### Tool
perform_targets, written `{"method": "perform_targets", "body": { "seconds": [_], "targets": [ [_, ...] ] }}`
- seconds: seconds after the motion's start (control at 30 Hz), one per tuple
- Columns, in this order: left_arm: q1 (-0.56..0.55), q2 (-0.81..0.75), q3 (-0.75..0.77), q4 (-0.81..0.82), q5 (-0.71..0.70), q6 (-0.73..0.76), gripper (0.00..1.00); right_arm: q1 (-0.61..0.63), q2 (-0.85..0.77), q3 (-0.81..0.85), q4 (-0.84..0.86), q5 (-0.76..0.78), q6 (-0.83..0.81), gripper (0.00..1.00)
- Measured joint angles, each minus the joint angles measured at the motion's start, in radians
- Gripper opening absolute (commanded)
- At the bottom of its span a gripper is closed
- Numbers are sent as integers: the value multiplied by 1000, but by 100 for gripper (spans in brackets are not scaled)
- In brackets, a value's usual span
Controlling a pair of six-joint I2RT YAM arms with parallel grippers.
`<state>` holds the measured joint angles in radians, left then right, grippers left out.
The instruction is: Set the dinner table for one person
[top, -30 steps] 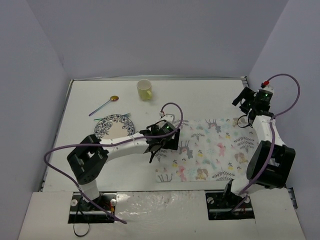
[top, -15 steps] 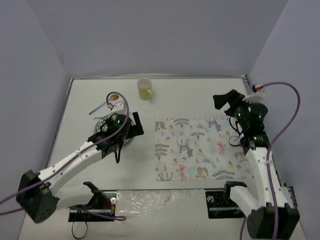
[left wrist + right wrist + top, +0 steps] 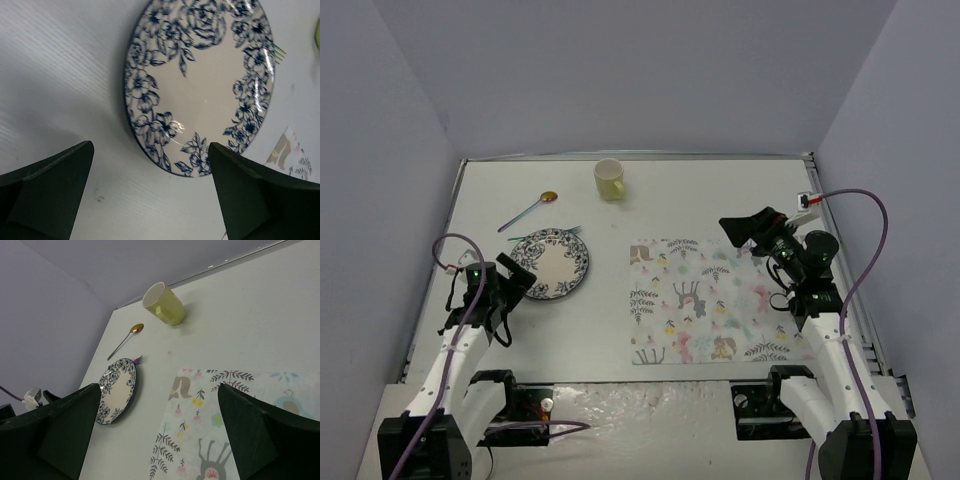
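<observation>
From the top view, the left hand [image 3: 516, 274] is spread wide with nothing in it, its tips just short of the left rim of the blue-flowered plate [image 3: 552, 264]. The left arm is stretched low along the counter's [image 3: 700, 195] left edge. The right hand [image 3: 734, 229] is also wide open and holds nothing. It is raised over the far right corner of the animal-print mat [image 3: 715, 300], and its arm stands up from the near right corner. The counter runs under everything, from the arm bases to the far wall. A yellow cup [image 3: 609, 179] stands upright near the far edge. A spoon [image 3: 528, 211] lies toward the far left corner, and fork tines [image 3: 571, 229] poke out at the plate's far rim. On my left wrist feed, both fingers [image 3: 50, 185] frame the plate from the near side without touching it, and the plate's face shows only its pattern. On my right wrist feed, the fingers [image 3: 60, 430] are far apart, well above the mat. The cup's mouth faces the camera, but I cannot see its bottom.
</observation>
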<state>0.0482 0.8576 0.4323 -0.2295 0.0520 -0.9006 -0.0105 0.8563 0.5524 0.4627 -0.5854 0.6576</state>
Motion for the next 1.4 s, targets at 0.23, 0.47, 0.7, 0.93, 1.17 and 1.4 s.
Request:
{"method": "perform_targets", "body": {
  "seconds": [0.23, 0.47, 0.7, 0.93, 1.17, 1.4],
  "targets": [
    [164, 130, -128, 288, 158, -83, 84, 28, 0, -41, 36, -40, -2, 100],
    [175, 277, -156, 549, 242, -126, 75, 37, 0, -66, 72, -59, -6, 100],
    [176, 389, -168, 721, 281, -141, 67, 41, 1, -79, 94, -64, -9, 100],
    [177, 518, -169, 892, 314, -157, 41, 45, 1, -81, 107, -73, -17, 100],
    [182, 573, -196, 942, 313, -159, 0, 45, 1, -82, 110, -77, -26, 100],
    [182, 518, -217, 889, 330, -162, 0, 45, -3, -82, 110, -78, -33, 100]
  ]
}}
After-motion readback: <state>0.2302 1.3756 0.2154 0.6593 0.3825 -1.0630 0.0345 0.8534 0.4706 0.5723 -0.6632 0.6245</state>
